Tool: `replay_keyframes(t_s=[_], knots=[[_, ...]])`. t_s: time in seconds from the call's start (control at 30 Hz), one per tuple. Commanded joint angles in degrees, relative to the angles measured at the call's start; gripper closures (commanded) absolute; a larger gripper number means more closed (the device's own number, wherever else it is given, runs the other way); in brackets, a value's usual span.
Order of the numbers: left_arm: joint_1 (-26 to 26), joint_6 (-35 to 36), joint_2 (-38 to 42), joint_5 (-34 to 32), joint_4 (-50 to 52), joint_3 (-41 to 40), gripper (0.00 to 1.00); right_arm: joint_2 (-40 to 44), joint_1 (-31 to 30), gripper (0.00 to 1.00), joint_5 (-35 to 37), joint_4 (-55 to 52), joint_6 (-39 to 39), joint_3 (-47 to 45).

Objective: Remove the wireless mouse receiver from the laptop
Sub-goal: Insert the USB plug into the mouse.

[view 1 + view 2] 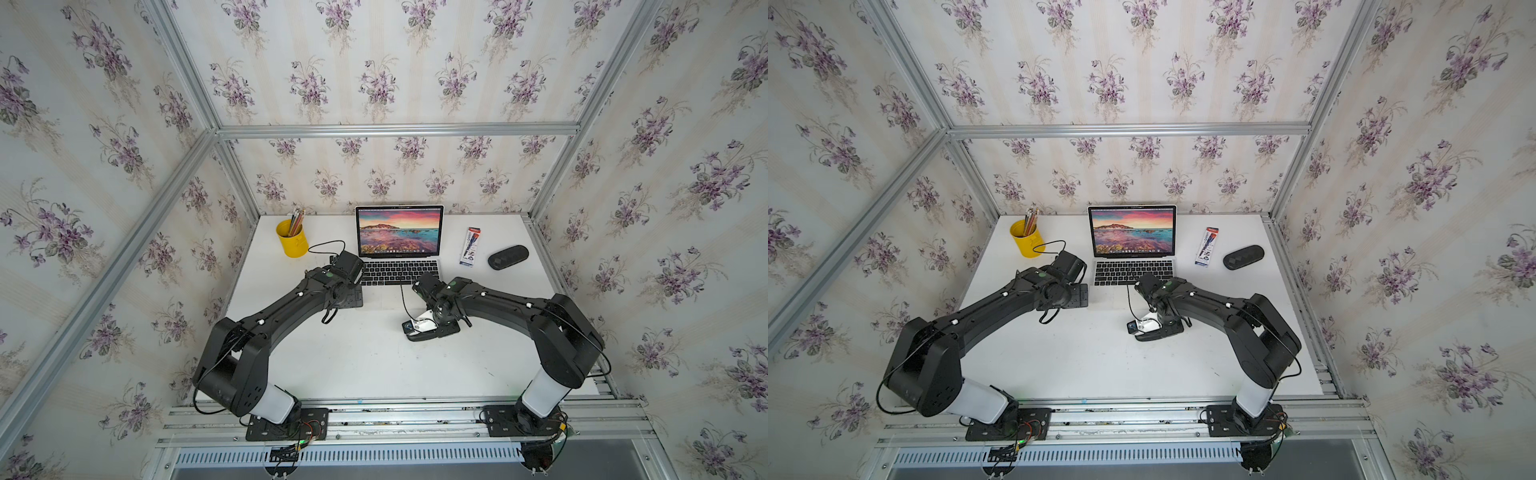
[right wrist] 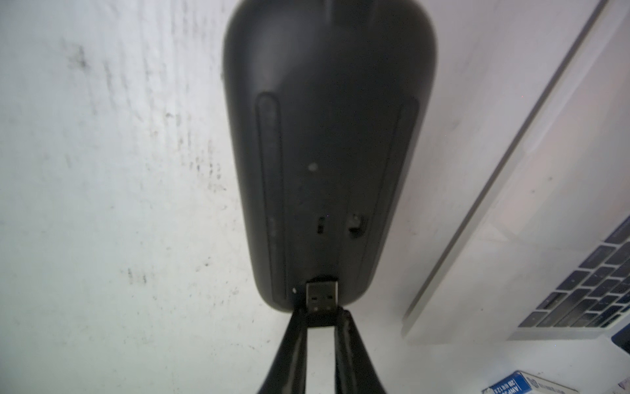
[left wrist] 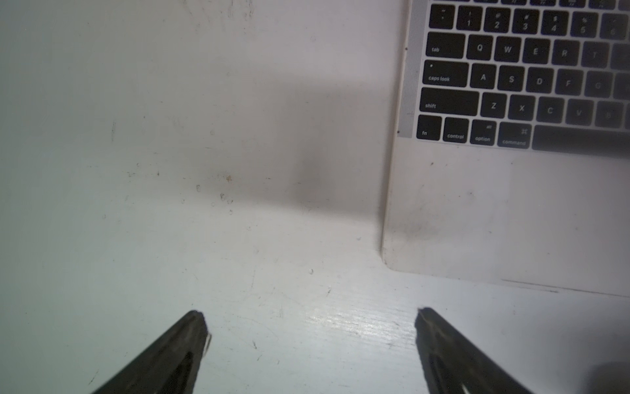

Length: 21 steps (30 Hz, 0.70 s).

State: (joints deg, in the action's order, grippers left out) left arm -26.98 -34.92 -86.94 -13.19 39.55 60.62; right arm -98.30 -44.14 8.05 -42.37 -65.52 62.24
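Under right wrist only, gripper point(image 2: 322, 312) seemingly pinches receiver point(image 2: 321, 295).

The walls point(image 1: 374, 62) are papered in pale cream stripes, strewn with purple flower sprays and grey-green leaves. The table point(image 1: 365, 365) is white, scuffed here and there with dark marks. The laptop point(image 1: 382, 271) is silver with black keys lettered in white — its screen is filled with a pink-and-orange sky over teal water. A yellow cup point(image 1: 293, 243) is stocked with pencils point(image 1: 296, 218) of mixed colours. A box point(image 1: 470, 246) is printed in white, blue and red. The oblong case point(image 1: 508, 257) is black with a faceted pattern. The mouse point(image 2: 327, 136) is dark grey to black. The wireless mouse receiver point(image 2: 321, 297) is a grey metal plug on a black stub. The left arm point(image 1: 282, 307) and right arm point(image 1: 511, 301) are black — white only at the lowest segments.
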Motion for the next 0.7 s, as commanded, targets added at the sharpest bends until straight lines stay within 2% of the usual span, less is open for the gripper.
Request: replay_keyframes(t_s=[0.0,0.4,0.47,0.5,0.53,0.67], knots=[[0.0,0.1,-0.1,-0.5,-0.6,-0.2,0.01,-0.3,-0.1,0.95,0.1,-1.2,0.8,0.3],[0.1,0.1,0.0,-0.7,-0.6,-0.3,0.01,-0.7,-0.2,0.84,0.3,-1.8,1.8,0.6],[0.1,0.2,0.1,-0.6,-0.6,-0.4,0.01,-0.9,-0.1,0.59,0.2,-2.3,2.0,0.9],[0.1,0.1,0.1,-0.7,-0.6,-0.5,0.01,-1.1,-0.1,0.40,0.1,-2.7,2.1,1.2],[0.1,0.1,0.1,-0.6,-0.7,-0.4,0.01,-1.3,-0.2,0.36,0.1,-3.1,2.2,1.4],[0.1,0.3,0.0,-0.8,-0.7,-0.5,0.01,-1.5,-0.2,0.33,0.0,-3.3,2.2,1.6]])
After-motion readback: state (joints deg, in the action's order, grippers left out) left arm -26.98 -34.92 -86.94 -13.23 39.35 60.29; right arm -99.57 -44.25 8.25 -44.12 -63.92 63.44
